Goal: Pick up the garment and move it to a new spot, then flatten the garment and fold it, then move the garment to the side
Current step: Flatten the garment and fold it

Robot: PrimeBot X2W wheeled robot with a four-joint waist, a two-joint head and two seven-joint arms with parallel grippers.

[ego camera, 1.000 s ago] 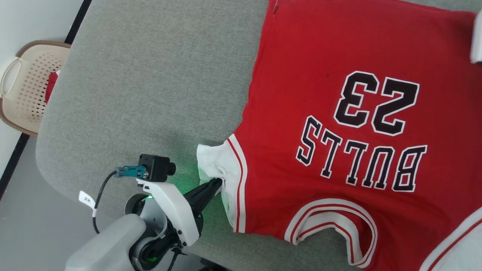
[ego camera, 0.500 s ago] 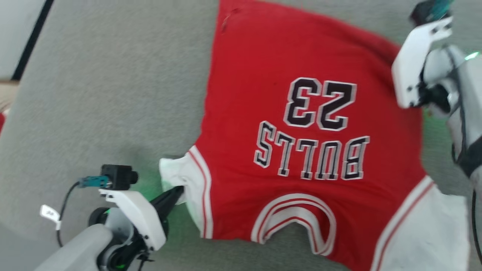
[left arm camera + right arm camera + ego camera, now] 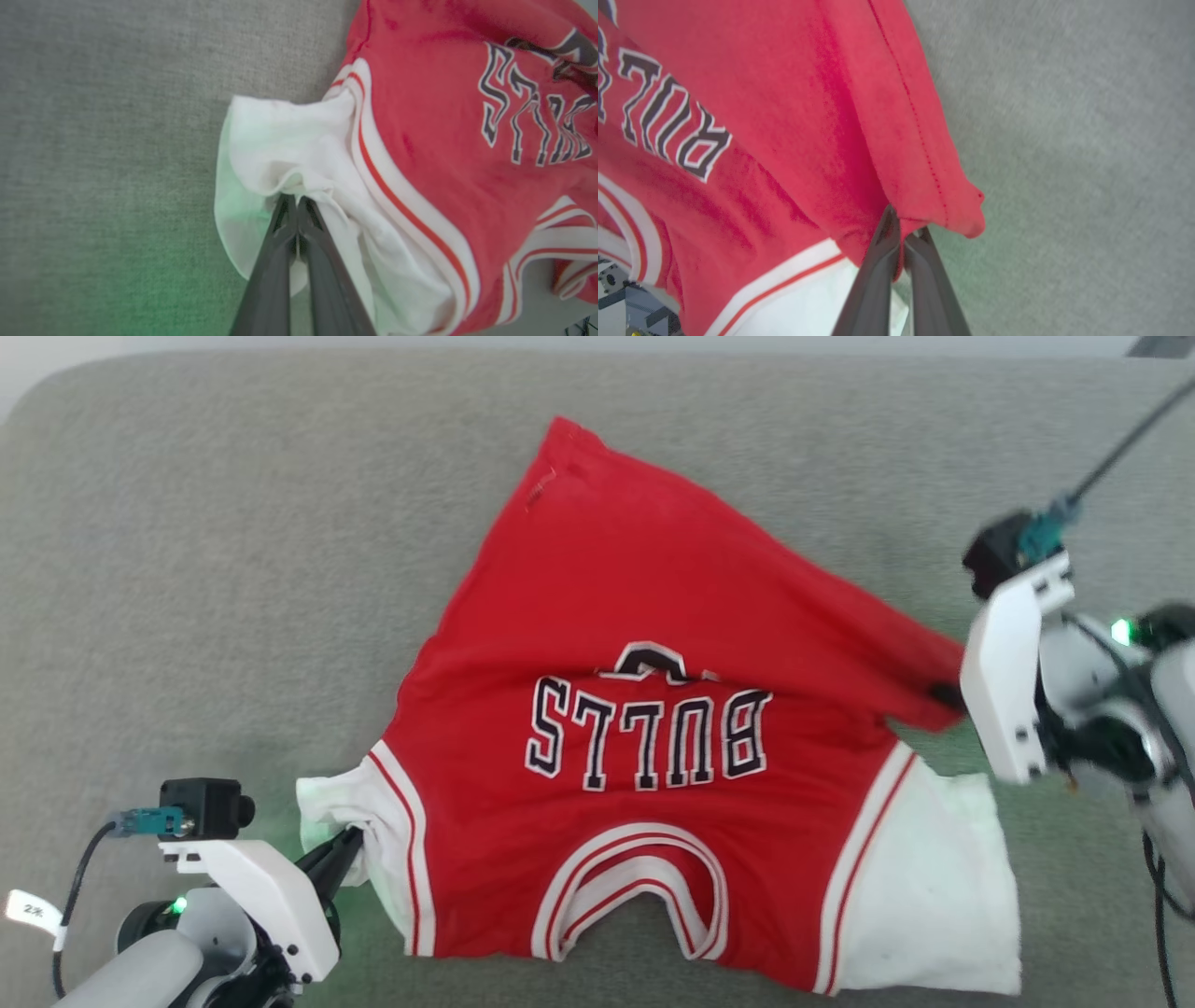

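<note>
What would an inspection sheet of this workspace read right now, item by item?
Surface: grey fabric-covered surface with a rounded far corner, no stains seen.
Job's things: the garment lies chest lettering up, collar toward the robot; one hem corner is raised and folded toward the collar, hiding most of the number.
Clutter: nothing seen.
Grippers: left gripper shut on the bunched white sleeve; right gripper shut on the red hem corner.
Cables: black cable with a white tag at the left wrist camera; dark cable from the right wrist camera. Neither touches the garment.
Surroundings: pale strip past the far edge, too little to identify.
</note>
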